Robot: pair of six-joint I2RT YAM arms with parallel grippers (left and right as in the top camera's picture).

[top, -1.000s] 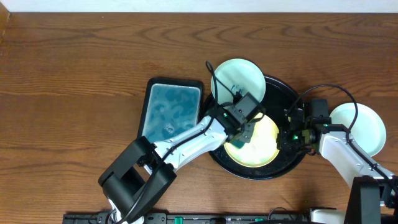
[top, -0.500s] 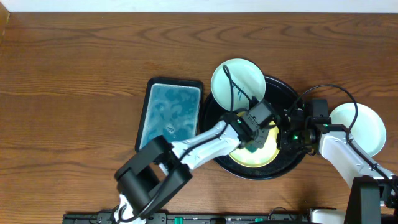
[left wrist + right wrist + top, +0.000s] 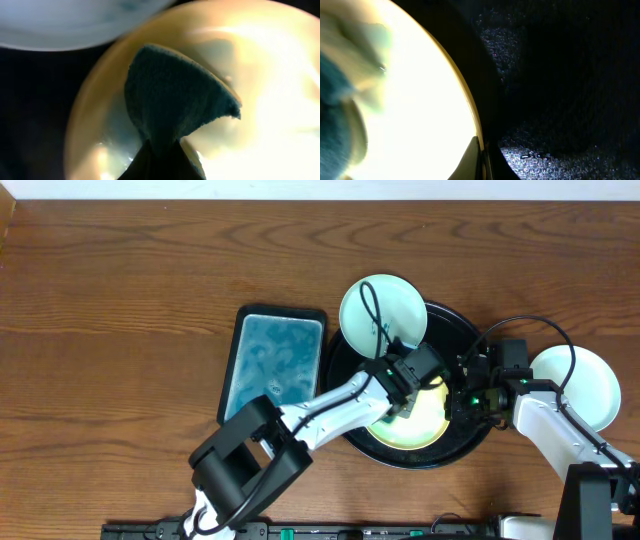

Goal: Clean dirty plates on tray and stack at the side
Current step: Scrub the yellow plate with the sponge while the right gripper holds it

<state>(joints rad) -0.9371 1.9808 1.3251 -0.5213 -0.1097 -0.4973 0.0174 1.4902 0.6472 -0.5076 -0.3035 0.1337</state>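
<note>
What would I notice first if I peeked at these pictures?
Probably the bright yellow plate glowing in the middle of the big black tray, right of centre on the table. The left gripper pinches a teal cloth and holds it down on that plate. Just left of the tray sits a rectangular black tray with a light-blue lining.

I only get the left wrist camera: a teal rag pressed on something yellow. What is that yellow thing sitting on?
Observer: The yellow plate lies on a round black tray.
Visitor: Is anything keeping it from sliding?
Observer: Yes, the right gripper is shut on its right rim.
Visitor: Besides the pale one at the top of my picture, are there more plates?
Observer: One more pale plate sits off the tray, on the table to its right.
</note>
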